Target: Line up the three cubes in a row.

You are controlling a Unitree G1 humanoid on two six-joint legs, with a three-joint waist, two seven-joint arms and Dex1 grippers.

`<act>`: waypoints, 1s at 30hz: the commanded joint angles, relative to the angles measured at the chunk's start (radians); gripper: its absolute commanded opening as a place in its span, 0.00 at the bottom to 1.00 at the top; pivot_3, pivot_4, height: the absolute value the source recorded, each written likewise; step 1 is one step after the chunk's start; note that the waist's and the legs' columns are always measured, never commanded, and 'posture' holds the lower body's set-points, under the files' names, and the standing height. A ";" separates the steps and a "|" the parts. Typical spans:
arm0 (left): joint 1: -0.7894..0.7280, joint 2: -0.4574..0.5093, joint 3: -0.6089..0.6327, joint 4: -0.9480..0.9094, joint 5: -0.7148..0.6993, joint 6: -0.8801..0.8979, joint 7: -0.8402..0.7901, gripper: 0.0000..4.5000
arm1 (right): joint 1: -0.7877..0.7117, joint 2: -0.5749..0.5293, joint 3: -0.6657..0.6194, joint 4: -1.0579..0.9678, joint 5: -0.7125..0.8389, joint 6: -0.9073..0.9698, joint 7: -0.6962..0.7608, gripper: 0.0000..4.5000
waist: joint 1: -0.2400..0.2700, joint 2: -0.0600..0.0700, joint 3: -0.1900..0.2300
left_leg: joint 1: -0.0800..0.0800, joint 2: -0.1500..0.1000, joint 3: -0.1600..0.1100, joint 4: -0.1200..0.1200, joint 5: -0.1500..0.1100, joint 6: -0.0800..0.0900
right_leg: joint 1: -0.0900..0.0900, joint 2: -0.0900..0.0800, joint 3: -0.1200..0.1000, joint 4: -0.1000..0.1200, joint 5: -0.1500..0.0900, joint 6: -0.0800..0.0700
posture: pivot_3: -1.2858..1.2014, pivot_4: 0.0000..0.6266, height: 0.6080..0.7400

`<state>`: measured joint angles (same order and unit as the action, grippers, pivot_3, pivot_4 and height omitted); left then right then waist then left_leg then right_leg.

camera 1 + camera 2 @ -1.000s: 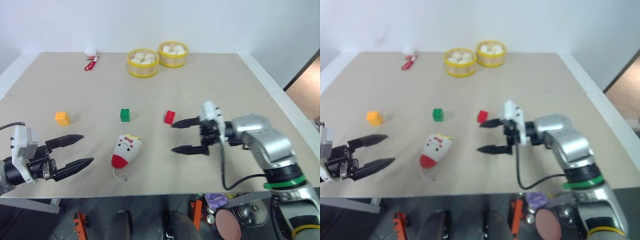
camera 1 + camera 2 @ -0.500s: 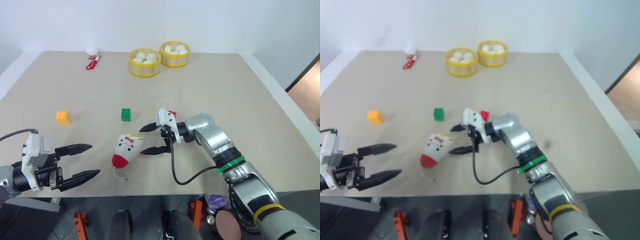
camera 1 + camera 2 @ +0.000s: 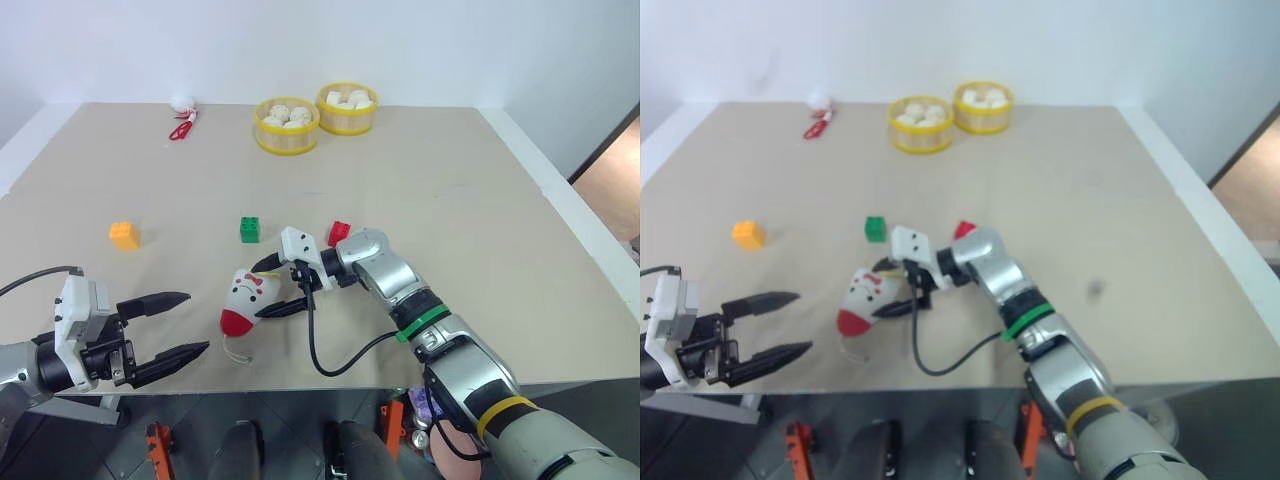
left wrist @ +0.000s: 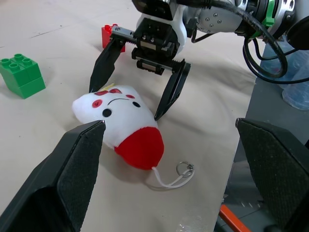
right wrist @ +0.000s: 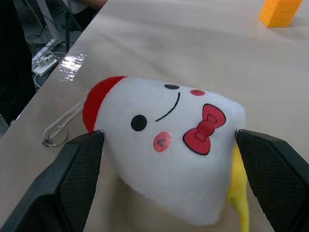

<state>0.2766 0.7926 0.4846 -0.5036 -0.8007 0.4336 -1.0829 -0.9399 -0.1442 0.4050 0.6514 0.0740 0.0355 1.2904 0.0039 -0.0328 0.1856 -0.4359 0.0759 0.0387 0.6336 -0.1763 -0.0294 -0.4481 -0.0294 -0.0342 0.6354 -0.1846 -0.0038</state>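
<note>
Left eye view: right gripper point(image 3: 270, 287), jaws spread beside the plush toy point(image 3: 243, 297), partly hides the red cube point(image 3: 339, 232); left gripper point(image 3: 178, 325) spread too

wall: plain white behind | table point(image 3: 480, 180): beige top, white edging | floor point(image 3: 610, 185): brown wood at far right

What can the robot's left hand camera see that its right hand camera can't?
The left wrist view alone has the green cube, the red cube and the open right gripper, its fingers either side of the toy's top end. The right wrist view alone has the orange-yellow cube far off on the table. Both share the white-and-red plush toy lying on the table, with its cord and ring.
</note>
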 commanded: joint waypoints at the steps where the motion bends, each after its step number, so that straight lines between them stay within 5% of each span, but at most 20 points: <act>1: 0.002 -0.006 0.013 -0.040 -0.003 -0.017 0.012 1.00 | -0.015 0.011 -0.022 0.002 -0.003 -0.039 -0.004 0.81 | 0.000 0.000 0.000 | 0.000 0.001 0.000 0.000 0.000 0.000 | 0.000 0.001 0.000 0.000 0.000 -0.001 | 0.52 0.24 1.00; 12: -0.024 -0.007 -0.017 -0.022 0.018 -0.026 0.019 1.00 | 0.018 -0.016 -0.057 -0.022 0.016 0.004 -0.006 0.02 | 0.000 0.000 0.000 | 0.002 0.006 0.000 0.000 0.000 0.000 | -0.004 0.007 0.001 0.008 -0.002 -0.009 | 0.52 0.24 1.00; 19: -0.094 -0.004 -0.081 0.013 0.035 -0.030 0.006 1.00 | 0.107 -0.098 -0.117 -0.171 0.058 0.134 -0.037 0.02 | 0.005 0.000 0.000 | 0.004 0.006 0.000 0.000 0.001 -0.002 | -0.003 0.006 0.001 0.011 -0.003 -0.010 | 0.52 0.24 1.00; 24: -0.150 -0.013 -0.144 0.035 0.051 -0.036 -0.003 1.00 | 0.230 -0.246 -0.192 -0.462 0.158 0.311 -0.018 0.02 | 0.006 0.000 0.000 | 0.004 0.006 0.004 0.000 0.002 -0.004 | -0.003 0.005 0.002 0.011 -0.003 -0.009 | 0.52 0.24 1.00; 30: -0.239 -0.059 -0.222 0.081 0.092 -0.076 0.011 1.00 | 0.381 -0.581 -0.398 -0.665 0.259 0.411 0.021 0.02 | 0.007 0.001 0.000 | 0.004 0.006 0.004 0.000 0.001 -0.005 | -0.004 0.005 0.003 0.011 -0.005 -0.009 | 0.52 0.24 1.00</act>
<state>0.0591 0.7461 0.2701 -0.4232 -0.7180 0.3883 -1.0761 -0.5485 -0.6869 0.0896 0.0182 0.3127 0.4458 1.3216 0.0106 -0.0322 0.1859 -0.4317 0.0813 0.0431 0.6336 -0.1755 -0.0347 -0.4519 -0.0241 -0.0309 0.6463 -0.1891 -0.0130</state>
